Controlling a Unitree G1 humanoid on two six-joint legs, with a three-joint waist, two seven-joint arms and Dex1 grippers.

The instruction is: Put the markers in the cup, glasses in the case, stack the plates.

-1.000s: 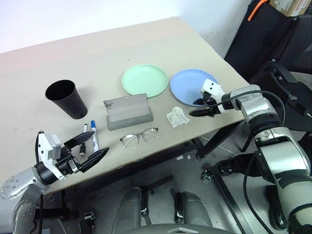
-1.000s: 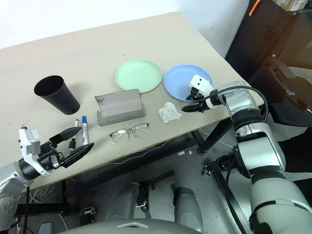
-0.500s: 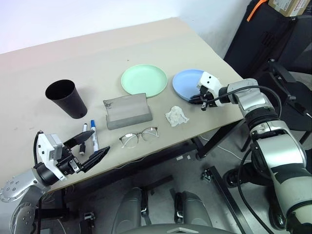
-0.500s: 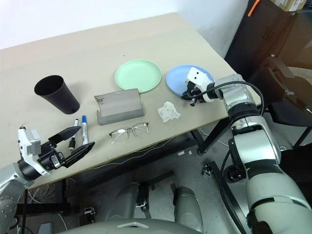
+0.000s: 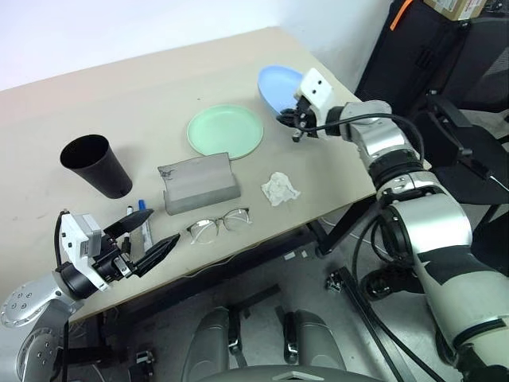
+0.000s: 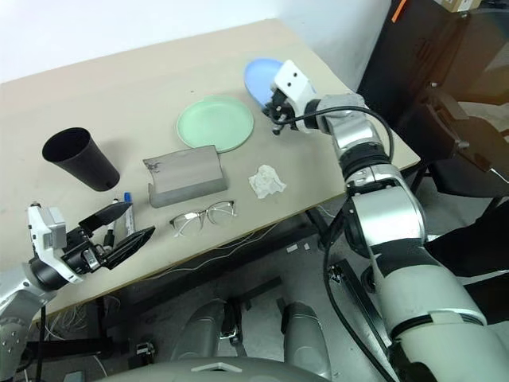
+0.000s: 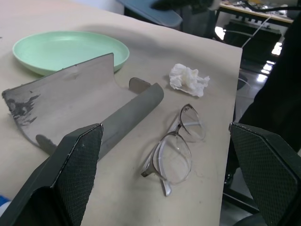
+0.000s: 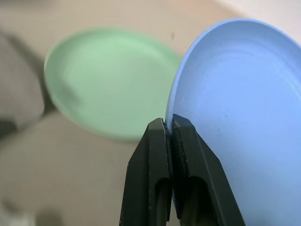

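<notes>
The table (image 5: 103, 95) is carrying every item of the task but the light blue plate. The right gripper (image 5: 293, 119) is clamping the rim of the light blue plate (image 5: 278, 83) between its two black fingers (image 8: 157, 155) and is holding the plate clear of the table — tilted, over the far right part of the surface, just beside the mint green plate (image 5: 225, 131). The green plate is lying flat, apart from the blue one.

The left gripper (image 5: 147, 239) is hovering at the near left edge of the table with its fingers spread wide — nothing is held between them.

The grey case (image 5: 199, 185) is lying in front of the green plate, with its flap standing open. The black cup (image 5: 95, 165) is standing upright to the left of the case, well apart from the plates.

The glasses (image 5: 219, 225) are lying on the table on the near side of the case, arms folded. A crumpled white tissue (image 5: 280, 189) is lying to the right of the case and glasses.

The two markers (image 5: 143, 227) are lying side by side on the table below the cup, just beside the left gripper's upper finger; the blue cap is showing at the far end of one.
</notes>
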